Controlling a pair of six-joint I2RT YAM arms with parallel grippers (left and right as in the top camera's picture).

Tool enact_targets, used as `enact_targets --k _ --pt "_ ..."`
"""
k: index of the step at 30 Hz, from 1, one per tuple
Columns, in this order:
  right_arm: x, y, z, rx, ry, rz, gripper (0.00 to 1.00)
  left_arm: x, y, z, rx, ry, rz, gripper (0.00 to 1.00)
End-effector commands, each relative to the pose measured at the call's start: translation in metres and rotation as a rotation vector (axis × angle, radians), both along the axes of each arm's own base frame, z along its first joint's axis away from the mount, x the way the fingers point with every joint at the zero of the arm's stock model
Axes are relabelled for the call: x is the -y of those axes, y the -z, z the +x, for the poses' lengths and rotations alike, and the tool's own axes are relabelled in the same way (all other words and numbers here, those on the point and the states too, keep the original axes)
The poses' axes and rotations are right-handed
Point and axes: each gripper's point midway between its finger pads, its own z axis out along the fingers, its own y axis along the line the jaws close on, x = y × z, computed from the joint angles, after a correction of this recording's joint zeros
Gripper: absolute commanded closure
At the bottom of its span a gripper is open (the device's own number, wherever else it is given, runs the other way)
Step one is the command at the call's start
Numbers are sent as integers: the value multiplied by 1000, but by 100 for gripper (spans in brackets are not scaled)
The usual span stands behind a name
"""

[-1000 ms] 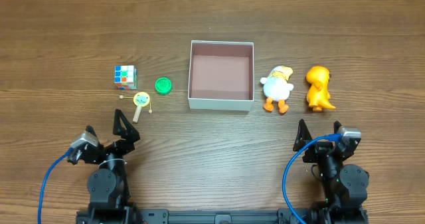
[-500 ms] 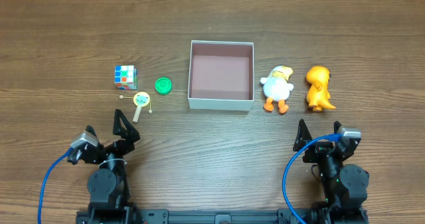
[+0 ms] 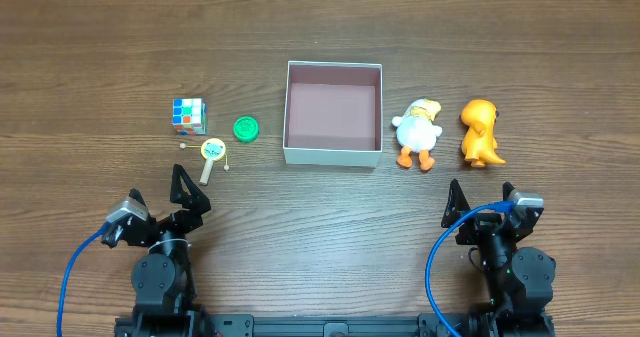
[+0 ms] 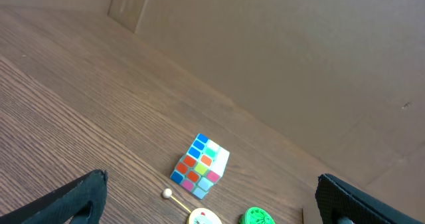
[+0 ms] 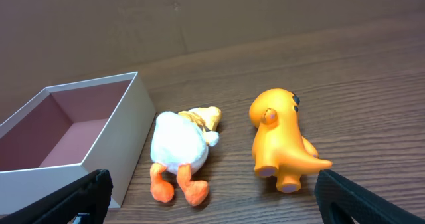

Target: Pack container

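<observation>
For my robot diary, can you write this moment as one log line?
container: empty | duck, dinosaur: outside, right of it | cube: outside, left of it | left hand: open, empty | right hand: open, empty

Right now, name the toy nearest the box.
The white duck, just off the right wall of the box; the orange dinosaur and green disc sit farther away.

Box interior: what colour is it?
Dull pinkish-brown, inside white outer walls. The box shows it best in the overhead view.
</observation>
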Motion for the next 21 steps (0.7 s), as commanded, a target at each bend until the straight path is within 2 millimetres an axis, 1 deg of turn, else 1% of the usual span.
enact_targets --k 1,21 --pt "1 -2 0 16 4 -3 0 -4 0 -1 8 -20 2 0" --pt "1 -3 0 19 3 6 0 -4 0 -1 8 -20 2 0"
